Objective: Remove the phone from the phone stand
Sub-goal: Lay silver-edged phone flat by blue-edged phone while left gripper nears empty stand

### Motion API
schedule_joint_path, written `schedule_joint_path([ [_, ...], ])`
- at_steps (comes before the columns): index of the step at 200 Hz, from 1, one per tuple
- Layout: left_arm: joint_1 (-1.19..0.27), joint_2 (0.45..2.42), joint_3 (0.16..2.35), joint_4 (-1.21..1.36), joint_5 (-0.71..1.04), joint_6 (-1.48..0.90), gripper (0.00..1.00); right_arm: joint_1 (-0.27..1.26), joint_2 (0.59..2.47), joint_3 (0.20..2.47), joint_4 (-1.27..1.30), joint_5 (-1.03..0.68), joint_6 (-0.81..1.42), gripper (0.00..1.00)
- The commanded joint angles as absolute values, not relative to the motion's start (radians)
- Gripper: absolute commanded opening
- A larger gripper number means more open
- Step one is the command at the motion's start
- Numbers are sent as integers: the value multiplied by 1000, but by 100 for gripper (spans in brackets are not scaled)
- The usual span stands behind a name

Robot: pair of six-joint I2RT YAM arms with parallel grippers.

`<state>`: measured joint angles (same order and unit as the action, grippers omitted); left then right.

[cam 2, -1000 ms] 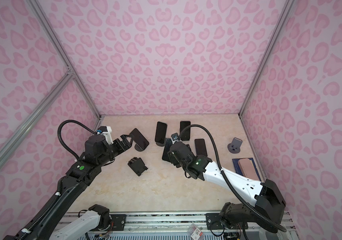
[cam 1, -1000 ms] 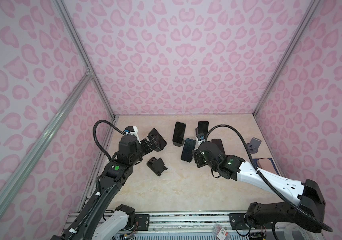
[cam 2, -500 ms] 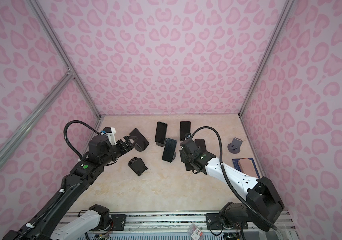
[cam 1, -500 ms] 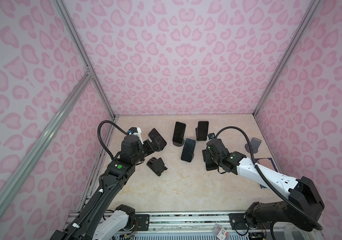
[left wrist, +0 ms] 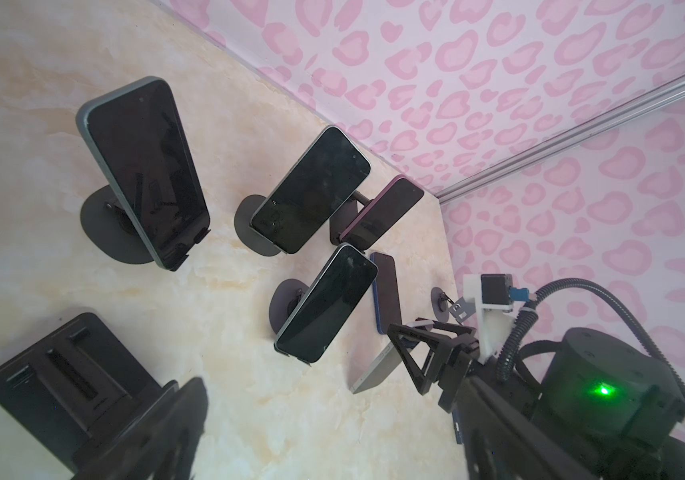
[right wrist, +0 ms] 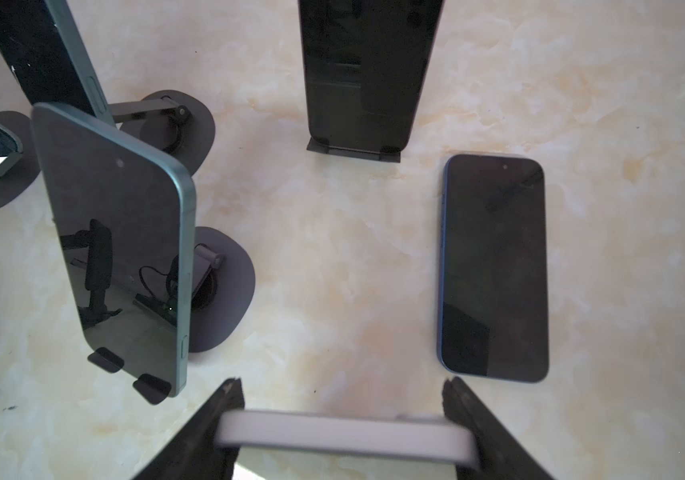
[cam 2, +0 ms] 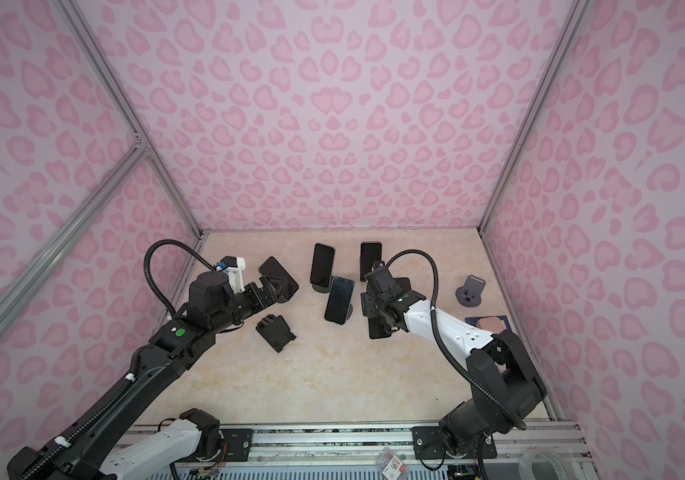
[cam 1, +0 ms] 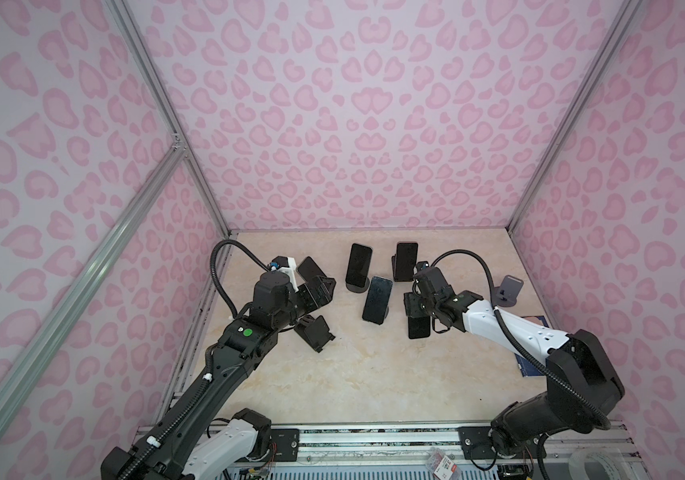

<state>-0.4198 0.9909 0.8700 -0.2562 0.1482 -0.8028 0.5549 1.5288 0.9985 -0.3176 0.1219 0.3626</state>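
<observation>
At the left, the left hand [cam 1: 320, 291] is held wide open with nothing between its fingers. It is just beside the leftmost phone [cam 1: 310, 268], which is propped on its stand, and near a folded black stand [cam 1: 315, 332] lying on the table [cam 1: 353, 374]. This hand is best kept clear, since a sweep could knock that phone over. In the middle, a teal phone [cam 1: 377, 300] is propped on a round-based stand, close to the working area. To its right, the task's thing, the held phone [right wrist: 345, 434], is clamped across its width between the fingers of the right hand [right wrist: 342, 390]. It is off any stand and tilted over the table; whether its lower end touches the surface cannot be told. The lifting is therefore judged done, and the step in hand is taken to be the setting down. This would be done well if the phone were lowered slowly onto the bare patch between the teal phone's base and the blue phone [right wrist: 494, 266] lying flat. The lower end should be brought down first and the rest laid over gently. The grip should be loosened only once the phone is borne by the table. The fingers should then be drawn straight up so that neither neighbour is nudged. An empty grey stand [cam 1: 509, 286] stands well apart at the far right and need not be approached.
</observation>
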Motion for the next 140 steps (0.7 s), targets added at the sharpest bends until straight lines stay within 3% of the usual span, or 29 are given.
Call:
schedule_joint_path([
  [1, -423, 994, 876, -213, 137, -801, 97, 540, 1567, 1036, -306, 75, 359, 65],
  [140, -471, 1034, 871, -186, 158, -814, 97, 472, 1783, 1224, -437, 12, 357, 65],
])
